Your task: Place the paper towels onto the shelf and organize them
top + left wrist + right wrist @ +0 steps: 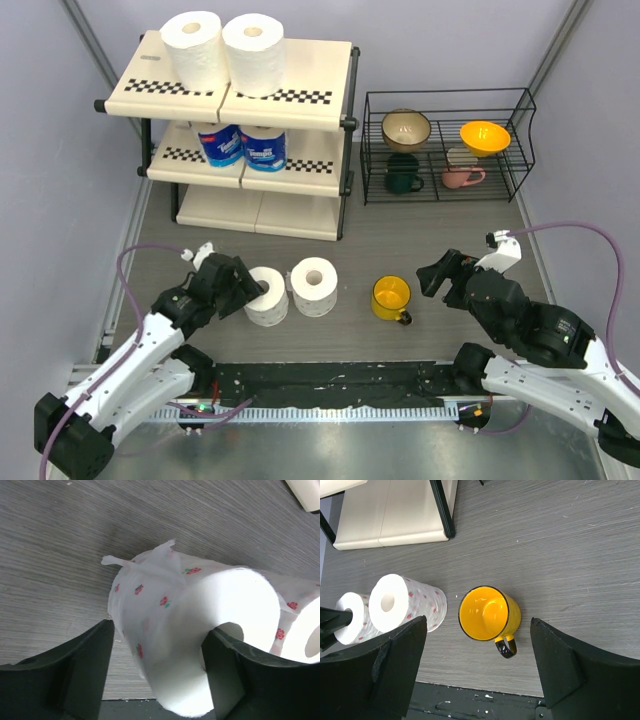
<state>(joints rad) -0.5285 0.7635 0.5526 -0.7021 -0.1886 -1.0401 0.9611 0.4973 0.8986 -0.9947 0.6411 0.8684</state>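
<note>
Paper towels (253, 45) in three spots. On the shelf (320, 70), at the far left corner of the worktop (450, 230): two bare white rolls (195, 45) side by side on the top board, two blue-wrapped rolls (242, 148) side by side on the middle board. In the black wire rack (446, 92) at the far right: a tan bowl (405, 128), an orange bowl (484, 136), a green mug (403, 175), a pink mug (462, 178).

Near the front edge, left of the middle: two flowery rolls, holes up, close together, the left roll (267, 296) and the right roll (314, 287). A yellow mug (391, 298) just right of them, apart.

Left gripper (252, 292) at the left roll, one finger (230, 675) at its hole, the other outside its side, wall of paper between; pinched or not, cannot tell. Right gripper (435, 278) wide open, holding nothing, hanging right of the yellow mug.
</note>
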